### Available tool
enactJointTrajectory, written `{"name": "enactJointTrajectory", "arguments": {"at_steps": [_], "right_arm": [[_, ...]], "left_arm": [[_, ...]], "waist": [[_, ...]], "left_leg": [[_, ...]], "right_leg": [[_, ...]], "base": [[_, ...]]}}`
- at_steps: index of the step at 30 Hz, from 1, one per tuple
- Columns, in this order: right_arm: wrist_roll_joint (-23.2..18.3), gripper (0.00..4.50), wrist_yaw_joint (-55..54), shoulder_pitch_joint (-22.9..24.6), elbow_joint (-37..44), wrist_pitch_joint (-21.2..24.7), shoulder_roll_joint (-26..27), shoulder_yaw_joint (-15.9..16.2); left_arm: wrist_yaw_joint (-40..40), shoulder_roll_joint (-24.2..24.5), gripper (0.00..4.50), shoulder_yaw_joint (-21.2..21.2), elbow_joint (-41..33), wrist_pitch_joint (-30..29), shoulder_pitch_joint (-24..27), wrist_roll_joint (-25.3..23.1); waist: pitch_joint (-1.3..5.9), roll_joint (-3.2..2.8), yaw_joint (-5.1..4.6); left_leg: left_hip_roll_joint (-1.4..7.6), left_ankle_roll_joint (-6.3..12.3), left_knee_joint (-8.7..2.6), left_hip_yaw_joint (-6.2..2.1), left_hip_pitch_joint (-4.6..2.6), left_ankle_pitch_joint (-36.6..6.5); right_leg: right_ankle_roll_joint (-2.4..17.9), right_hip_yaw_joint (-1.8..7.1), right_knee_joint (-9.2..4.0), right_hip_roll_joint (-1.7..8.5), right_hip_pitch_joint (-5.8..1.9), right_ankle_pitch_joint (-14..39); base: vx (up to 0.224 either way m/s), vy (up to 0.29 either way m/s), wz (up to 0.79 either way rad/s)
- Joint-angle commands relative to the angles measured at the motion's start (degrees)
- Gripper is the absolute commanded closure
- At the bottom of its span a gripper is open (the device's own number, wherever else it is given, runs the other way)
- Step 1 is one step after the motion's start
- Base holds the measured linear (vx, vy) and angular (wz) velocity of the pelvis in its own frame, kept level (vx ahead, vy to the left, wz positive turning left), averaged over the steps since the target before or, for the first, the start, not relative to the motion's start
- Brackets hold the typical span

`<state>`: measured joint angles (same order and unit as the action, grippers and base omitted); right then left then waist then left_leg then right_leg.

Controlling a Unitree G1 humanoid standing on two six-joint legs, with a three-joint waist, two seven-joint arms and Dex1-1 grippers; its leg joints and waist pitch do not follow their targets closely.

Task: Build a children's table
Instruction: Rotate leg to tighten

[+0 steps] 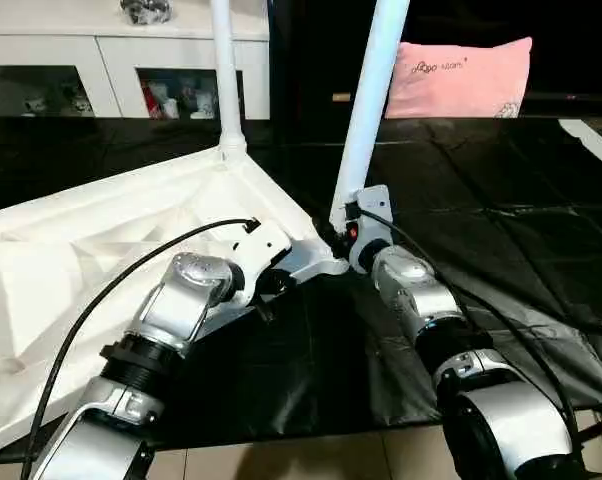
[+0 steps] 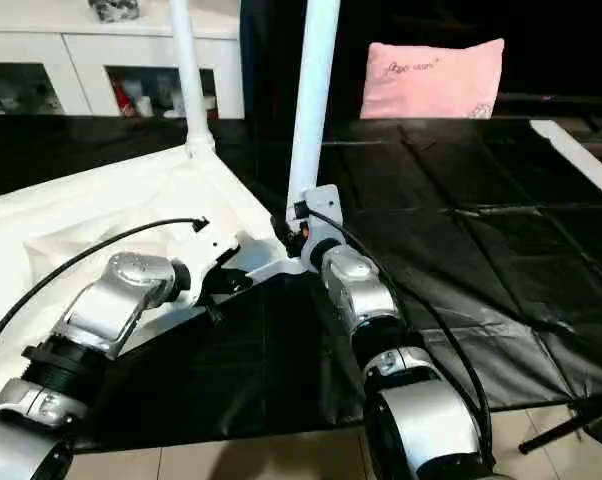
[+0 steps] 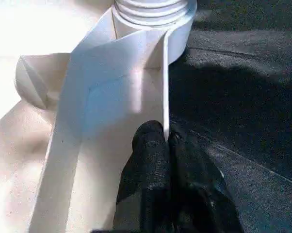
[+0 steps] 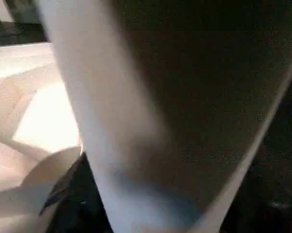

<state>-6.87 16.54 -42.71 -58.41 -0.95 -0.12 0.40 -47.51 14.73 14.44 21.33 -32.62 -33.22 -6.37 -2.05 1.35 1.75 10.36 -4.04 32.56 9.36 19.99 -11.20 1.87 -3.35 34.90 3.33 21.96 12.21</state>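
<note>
The children's table lies upside down, its white ribbed top (image 1: 81,250) on a black sheet. Two white tube legs stand in corner sockets: a far leg (image 1: 224,70) and a near leg (image 1: 371,90) that leans slightly right. My left gripper (image 3: 164,133) is shut on the thin raised rim of the top, just short of the round corner socket (image 3: 153,14). My right gripper (image 1: 346,235) sits against the base of the near leg, where it meets the corner. In the right wrist view that leg (image 4: 136,121) stands very close to the camera.
A black sheet (image 1: 481,200) covers the work surface under the table. A pink pillow (image 1: 459,78) lies at the back right, and a white cabinet with glass doors (image 1: 111,60) stands at the back left. A white strip (image 1: 591,140) lies at the far right. Tiled floor (image 1: 311,455) shows nearest me.
</note>
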Motion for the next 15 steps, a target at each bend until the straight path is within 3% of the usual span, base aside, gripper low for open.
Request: {"name": "enactJointTrajectory", "arguments": {"at_steps": [1,3,5,7,8,9,11,13,14,15], "right_arm": [[1.02,1.07,-0.85,4.01,-4.38,1.99,-1.08,0.0],[1.1,0.97,-0.47,4.6,-3.55,1.62,-1.42,0.04],[-0.84,0.86,3.31,8.37,2.16,1.06,-2.22,-1.25],[-1.06,0.53,5.73,11.4,6.12,0.58,-3.06,-0.9],[-1.05,0.49,5.78,11.47,6.21,0.55,-3.09,-0.88],[-1.05,0.44,6.04,11.74,6.53,0.44,-3.16,-0.79],[-1.38,0.2,8.89,15.67,11.16,-0.53,-4.28,0.17],[-1.38,0.1,8.89,15.67,11.16,-0.53,-4.28,0.17],[-1.66,0.03,12.68,20.68,17.04,-2.33,-6.34,1.32],[-1.66,0.03,12.68,20.68,17.04,-2.33,-6.34,1.32]], "left_arm": [[0.27,-0.2,4.5,0.63,0.55,2.33,-1.41,0.43],[0.63,-0.09,4.5,0.68,1.17,2.97,-1.52,0.22],[0.84,0.48,4.5,1.08,3.05,4.81,-1.91,-0.44],[0.79,0.74,4.5,1.19,4.27,5.79,-2.2,-0.66],[0.79,0.75,4.5,1.19,4.3,5.81,-2.21,-0.66],[0.79,0.77,4.5,1.21,4.42,5.92,-2.25,-0.68],[0.62,1.03,4.5,1.46,6.24,7.5,-2.82,-0.87],[0.62,1.03,4.5,1.46,6.24,7.5,-2.82,-0.87],[-0.45,1.43,4.5,1.97,8.56,10.94,-3.57,-0.82],[-0.45,1.43,4.5,1.97,8.56,10.94,-3.57,-0.82]], "waist": [[2.29,-1.06,0.32],[2.32,-1.01,0.41],[2.32,-1.57,0.78],[2.44,-1.26,1.12],[2.4,-1.58,1.17],[2.35,-1.47,1.24],[2.18,-1.99,1.39],[1.96,-1.68,1.35],[1.9,-1.9,1.35],[1.99,-2.01,1.83]], "left_leg": [[2.88,0.43,-4.05,-0.61,0.1,-13.01],[2.9,0.89,-4.03,-0.6,0.18,-11.26],[2.95,1.45,-3.87,-0.41,-0.08,-11.42],[3.03,2.22,-3.82,-0.44,0.09,-9.29],[2.95,2.35,-3.81,-0.51,0.17,-8.91],[2.98,2.46,-3.78,-0.42,0.12,-9.0],[2.93,2.22,-3.82,-0.4,0.11,-10.2],[3.03,1.68,-4.19,-0.54,0.03,-12.84],[3.0,1.5,-4.19,-0.57,-0.03,-13.48],[2.92,1.68,-3.88,-0.29,-0.58,-14.13]], "right_leg": [[12.04,3.25,-4.81,5.06,-2.14,9.19],[12.26,3.18,-4.41,4.89,-2.26,7.03],[12.29,3.28,-4.62,5.06,-2.14,6.48],[12.39,3.17,-4.19,4.93,-2.57,2.89],[12.48,3.1,-4.12,4.91,-2.62,2.54],[12.67,3.08,-4.25,4.98,-2.56,3.04],[12.49,3.13,-4.59,5.04,-2.5,5.19],[11.49,3.03,-5.07,5.08,-2.46,10.66],[11.31,3.01,-5.17,5.06,-2.34,12.19],[9.83,3.12,-5.72,4.89,-2.07,13.6]], "base": [[0.0,0.0,0.0],[0.0,0.0,0.0],[0.0,0.0,0.0],[0.0,0.0,0.0],[0.0,0.0,0.0],[0.0,0.0,0.0],[0.0,0.0,0.0],[0.0,0.0,0.0],[0.0,0.0,0.0],[0.0,0.0,0.0]]}}
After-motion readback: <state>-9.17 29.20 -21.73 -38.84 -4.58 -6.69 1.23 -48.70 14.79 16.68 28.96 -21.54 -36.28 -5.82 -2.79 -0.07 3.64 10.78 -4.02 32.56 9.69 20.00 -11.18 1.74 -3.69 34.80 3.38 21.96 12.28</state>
